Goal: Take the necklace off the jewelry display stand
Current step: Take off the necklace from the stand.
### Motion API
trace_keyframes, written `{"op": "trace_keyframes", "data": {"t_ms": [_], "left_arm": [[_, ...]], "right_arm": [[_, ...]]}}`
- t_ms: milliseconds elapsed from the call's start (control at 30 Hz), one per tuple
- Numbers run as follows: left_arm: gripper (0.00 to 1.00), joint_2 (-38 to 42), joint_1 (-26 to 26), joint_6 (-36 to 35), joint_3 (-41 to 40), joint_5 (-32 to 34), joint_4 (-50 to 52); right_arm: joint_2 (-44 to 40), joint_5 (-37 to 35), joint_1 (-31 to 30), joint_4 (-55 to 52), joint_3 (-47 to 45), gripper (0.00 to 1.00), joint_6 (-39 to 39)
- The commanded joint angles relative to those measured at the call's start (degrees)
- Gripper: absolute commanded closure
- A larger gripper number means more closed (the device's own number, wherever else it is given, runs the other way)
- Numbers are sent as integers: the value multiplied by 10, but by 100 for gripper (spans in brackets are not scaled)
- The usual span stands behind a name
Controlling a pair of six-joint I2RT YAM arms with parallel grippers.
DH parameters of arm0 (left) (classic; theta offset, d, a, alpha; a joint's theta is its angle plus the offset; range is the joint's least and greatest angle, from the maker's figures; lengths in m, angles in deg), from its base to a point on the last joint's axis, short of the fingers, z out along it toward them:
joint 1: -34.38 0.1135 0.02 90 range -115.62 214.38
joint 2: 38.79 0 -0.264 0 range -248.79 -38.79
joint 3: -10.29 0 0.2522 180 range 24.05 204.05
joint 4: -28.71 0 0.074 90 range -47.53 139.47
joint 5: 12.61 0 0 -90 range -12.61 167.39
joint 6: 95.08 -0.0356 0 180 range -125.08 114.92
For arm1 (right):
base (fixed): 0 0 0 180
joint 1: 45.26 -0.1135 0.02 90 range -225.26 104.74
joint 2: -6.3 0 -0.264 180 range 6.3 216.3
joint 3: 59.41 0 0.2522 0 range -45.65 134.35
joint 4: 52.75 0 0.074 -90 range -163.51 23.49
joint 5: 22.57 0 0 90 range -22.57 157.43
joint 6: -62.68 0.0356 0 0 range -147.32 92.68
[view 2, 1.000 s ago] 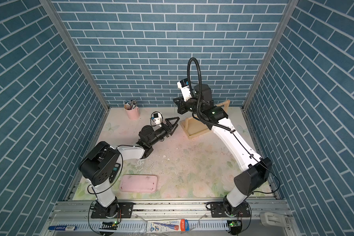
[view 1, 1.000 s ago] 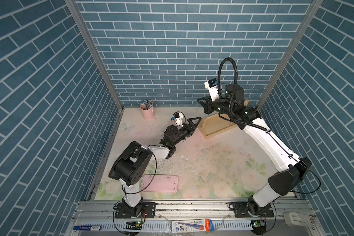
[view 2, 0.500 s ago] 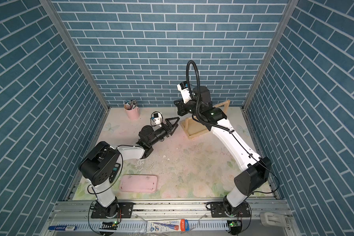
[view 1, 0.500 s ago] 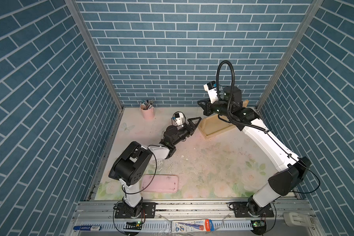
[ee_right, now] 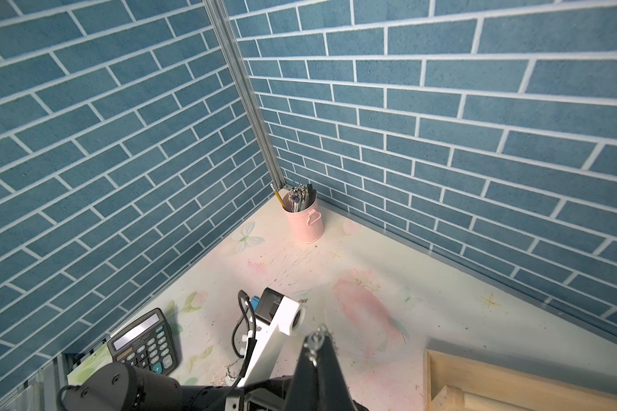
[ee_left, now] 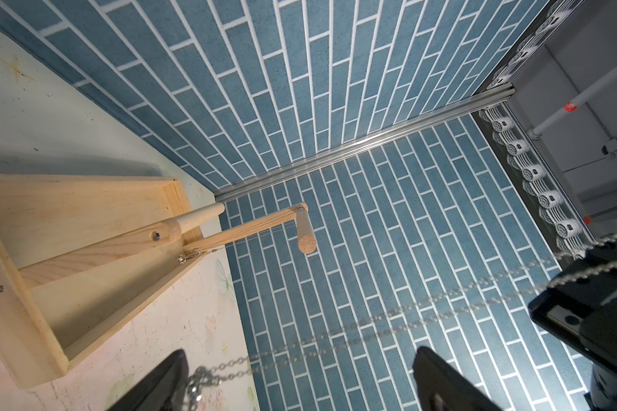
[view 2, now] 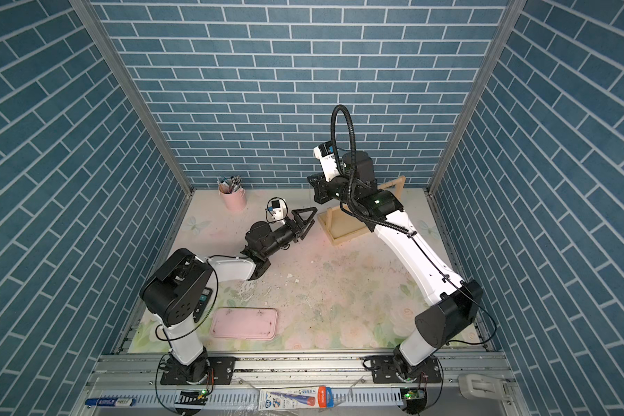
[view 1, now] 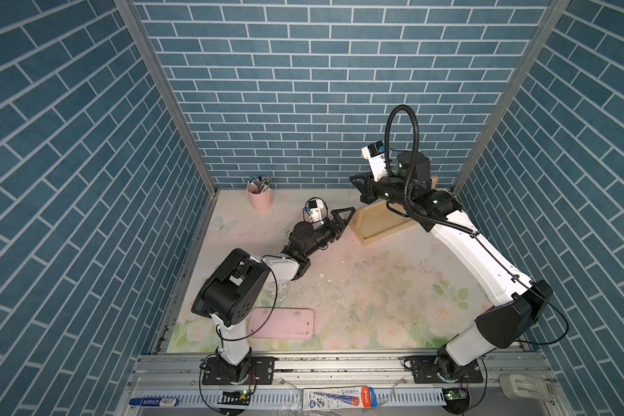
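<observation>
The pale wooden jewelry display stand [view 1: 379, 225] [view 2: 343, 230] sits at the back right of the table. My right gripper [view 1: 355, 180] [ee_right: 317, 341] hangs above the stand's left end, shut on the necklace, whose clasp shows at its tips. In the left wrist view the necklace [ee_left: 371, 322] runs as two silver strands from the right gripper down to one finger [ee_left: 171, 377] of my left gripper [ee_left: 300, 352]. The left gripper [view 1: 346, 217] is open, low beside the stand's left end. A thin chain [ee_left: 198, 253] also hangs beside a post of the stand.
A pink cup of pens [view 1: 259, 200] stands at the back left. A flat pink tray [view 1: 281, 323] lies near the front, by the left arm's base. A calculator [ee_right: 143, 343] lies by the left wall. Brick walls close in on three sides.
The right wrist dipped slightly and came back up. The left arm has not moved. Neither gripper changed its state.
</observation>
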Motion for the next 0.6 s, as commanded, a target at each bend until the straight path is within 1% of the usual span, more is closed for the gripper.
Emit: {"op": "trace_keyframes", "data": {"t_ms": [0, 567], "left_arm": [[1, -9, -3, -8, 2, -12, -7], [1, -8, -6, -8, 2, -12, -9]], "right_arm": [[-23, -5, -3, 10, -7, 100, 3], [-31, -10, -3, 11, -20, 100, 2]]}}
